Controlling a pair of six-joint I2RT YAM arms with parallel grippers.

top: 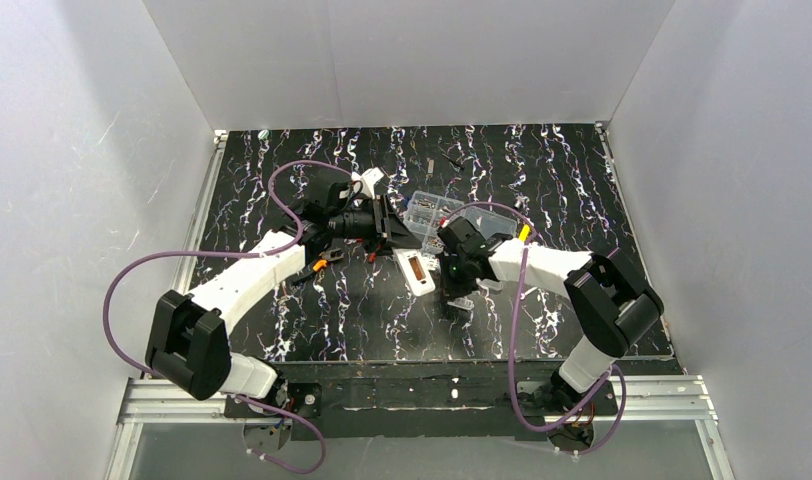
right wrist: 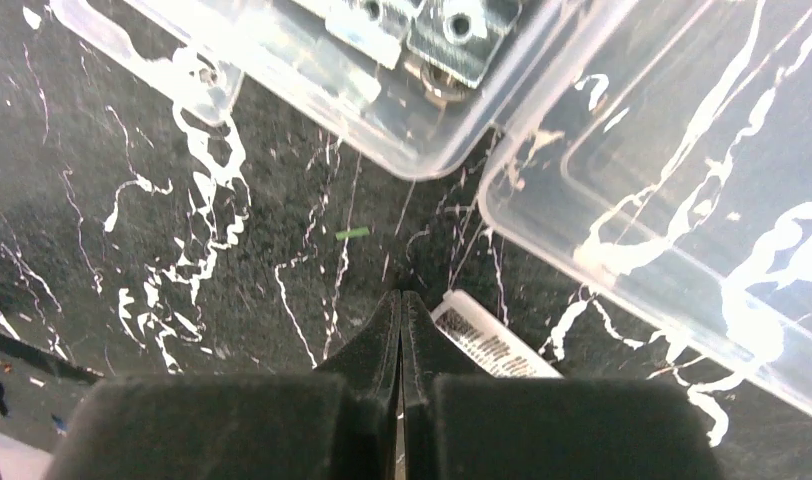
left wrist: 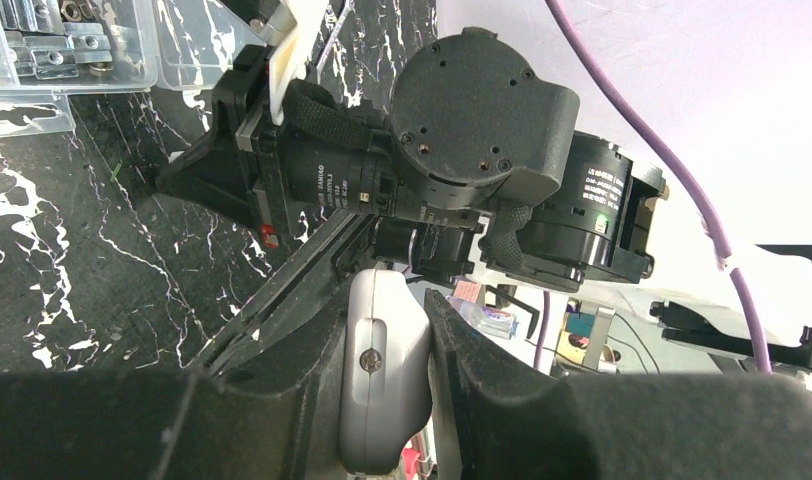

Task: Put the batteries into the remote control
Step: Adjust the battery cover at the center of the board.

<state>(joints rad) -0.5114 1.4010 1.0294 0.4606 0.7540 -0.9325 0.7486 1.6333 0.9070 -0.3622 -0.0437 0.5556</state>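
The remote (top: pixel 419 273) is at mid-table, brown recess (top: pixel 418 266) facing up, one end pinched in the left gripper (left wrist: pixel 394 300). The jaws are clamped on that white body, and it looks like an end-only hold. The recess seems bare from above, though I can't swear to it. The right gripper (right wrist: pixel 401 300) hovers just beside the remote, fingers pressed together, nothing in them. By its tips lies a white printed piece (right wrist: pixel 487 345); battery or not, I can't tell. A clear box (right wrist: pixel 422 120) sits just beyond.

Now the worries. Press a cell in hard and the remote could pivot or slip out of that hold. The right fingers must part before grabbing anything, and this close to the box they could nudge it. The two wrists are near each other too: one careless swing and they knock, jolting the remote loose.
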